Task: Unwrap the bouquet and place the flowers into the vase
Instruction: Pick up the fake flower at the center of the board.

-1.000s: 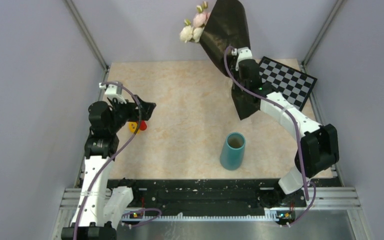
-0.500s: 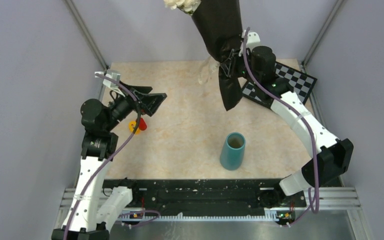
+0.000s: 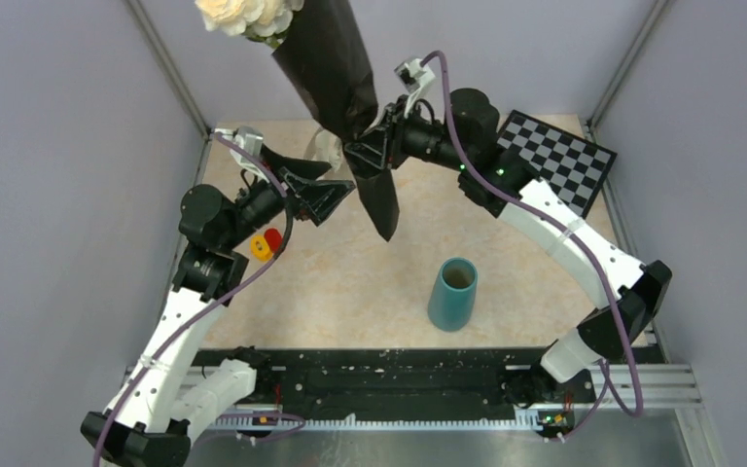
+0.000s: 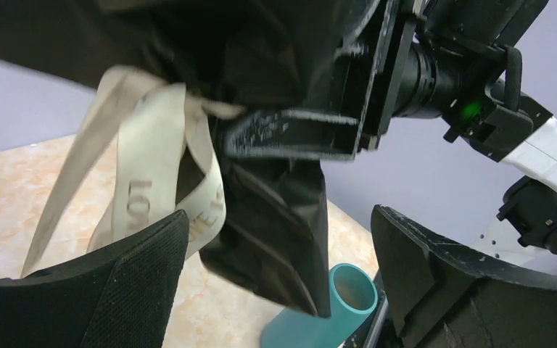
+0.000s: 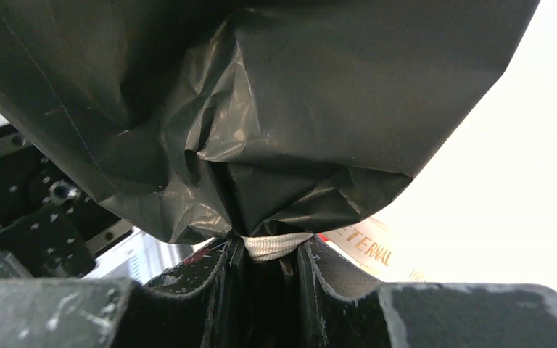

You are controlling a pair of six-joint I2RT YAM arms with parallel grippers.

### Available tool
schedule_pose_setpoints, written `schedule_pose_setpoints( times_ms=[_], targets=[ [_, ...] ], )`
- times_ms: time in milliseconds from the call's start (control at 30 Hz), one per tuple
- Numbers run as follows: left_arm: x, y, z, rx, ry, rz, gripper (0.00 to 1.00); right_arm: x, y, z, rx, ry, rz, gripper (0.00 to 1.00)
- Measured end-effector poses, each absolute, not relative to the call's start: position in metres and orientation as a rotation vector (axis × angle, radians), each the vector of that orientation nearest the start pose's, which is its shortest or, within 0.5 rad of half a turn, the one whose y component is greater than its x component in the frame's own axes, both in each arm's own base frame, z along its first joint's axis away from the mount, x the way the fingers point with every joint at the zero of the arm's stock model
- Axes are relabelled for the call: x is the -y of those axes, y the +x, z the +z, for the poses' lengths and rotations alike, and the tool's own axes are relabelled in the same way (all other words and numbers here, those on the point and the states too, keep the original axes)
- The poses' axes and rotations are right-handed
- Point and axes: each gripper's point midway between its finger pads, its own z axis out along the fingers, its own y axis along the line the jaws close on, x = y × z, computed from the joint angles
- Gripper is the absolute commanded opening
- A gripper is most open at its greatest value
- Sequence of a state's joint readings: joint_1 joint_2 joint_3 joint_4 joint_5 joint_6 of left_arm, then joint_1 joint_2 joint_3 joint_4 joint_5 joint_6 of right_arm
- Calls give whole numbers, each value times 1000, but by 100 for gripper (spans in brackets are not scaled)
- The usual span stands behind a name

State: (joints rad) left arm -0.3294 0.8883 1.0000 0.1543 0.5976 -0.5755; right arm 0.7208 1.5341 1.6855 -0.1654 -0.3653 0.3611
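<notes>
Gripping the bouquet (image 3: pixel 336 73) at its tied waist, the right gripper (image 3: pixel 370 156) is holding it up over the far middle of the table (image 3: pixel 350 272), the flowers (image 3: pixel 243 15) tilting to the far left. The left gripper (image 3: pixel 323 185) is hovering wide open just left of the bouquet, beside the dangling cream ribbon (image 4: pixel 145 181), while the vase (image 3: pixel 452 294) is standing upright near the middle
</notes>
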Motion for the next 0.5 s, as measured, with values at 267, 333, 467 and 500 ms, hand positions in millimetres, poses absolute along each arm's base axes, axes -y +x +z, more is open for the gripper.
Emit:
schedule_pose_setpoints(
  times_ms=[267,333,467,500],
  targets=[
    [192,228,445,-1322,344,-1071,99,-421,267,406,-1639,-750,1319,0],
    [192,225,445,-1319,353,-1075,99,-423,261,401,-1652,-775,1351,0],
    [198,221,439,-1331,395,-1110,99,-424,254,395,-1651,-811,1387,0],
    [200,221,437,-1332,408,-1123,99,-424,254,394,-1650,-816,1391,0]
  ],
)
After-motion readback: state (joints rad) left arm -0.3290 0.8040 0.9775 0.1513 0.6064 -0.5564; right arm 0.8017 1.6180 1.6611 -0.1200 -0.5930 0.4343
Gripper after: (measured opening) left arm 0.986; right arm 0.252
